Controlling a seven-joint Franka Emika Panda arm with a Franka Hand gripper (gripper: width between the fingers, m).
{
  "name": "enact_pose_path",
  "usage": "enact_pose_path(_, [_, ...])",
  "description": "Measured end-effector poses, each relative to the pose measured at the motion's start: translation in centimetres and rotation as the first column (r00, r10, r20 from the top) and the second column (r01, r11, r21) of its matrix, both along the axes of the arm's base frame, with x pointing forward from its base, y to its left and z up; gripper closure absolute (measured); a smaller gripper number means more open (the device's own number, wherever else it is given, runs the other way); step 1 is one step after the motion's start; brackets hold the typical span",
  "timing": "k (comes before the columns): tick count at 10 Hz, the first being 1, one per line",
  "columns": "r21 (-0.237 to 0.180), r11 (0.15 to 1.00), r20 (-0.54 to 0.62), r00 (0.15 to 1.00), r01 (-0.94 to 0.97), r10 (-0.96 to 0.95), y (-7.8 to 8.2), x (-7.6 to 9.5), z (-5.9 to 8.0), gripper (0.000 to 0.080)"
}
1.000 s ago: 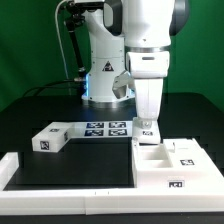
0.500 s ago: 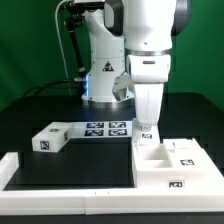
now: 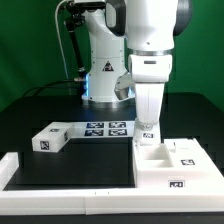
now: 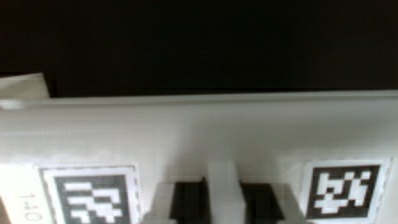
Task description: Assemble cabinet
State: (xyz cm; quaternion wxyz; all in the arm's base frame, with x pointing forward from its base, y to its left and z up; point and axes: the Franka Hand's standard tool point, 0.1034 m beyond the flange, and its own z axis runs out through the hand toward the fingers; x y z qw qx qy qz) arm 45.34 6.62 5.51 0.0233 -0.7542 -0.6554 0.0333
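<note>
Exterior view: we see the gripper (image 3: 146, 132) low over the cabinet (image 3: 152, 170) — fingers (image 4: 187, 203) narrow, perhaps pinching its wall; we cannot tell.

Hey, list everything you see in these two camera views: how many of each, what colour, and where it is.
cabinet body: one, white with black-and-white tags, at the exterior view's front right, below the gripper
loose cabinet block: one, white with several visible tags, at the exterior view's left, beside the marker board
marker board: one, white with four tags, flat on the table at centre
rail: one, white, low, along the table's front and left edges in the exterior view
table: one, black
robot arm: one, white, upright at centre
gripper: one, pointing down at the cabinet body's rear edge; nearly shut
</note>
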Motion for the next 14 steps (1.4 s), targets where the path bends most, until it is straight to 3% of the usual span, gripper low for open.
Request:
enact_pose_path(4, [-0.005,1.000,0.000,1.000,-0.004,0.004,0.1,-1.1,0.3,0.0729])
enact_pose_path(14, [0.040,0.999,0.109,0.994,0.011,-0.016,0.5,0.0,0.1,0.0729])
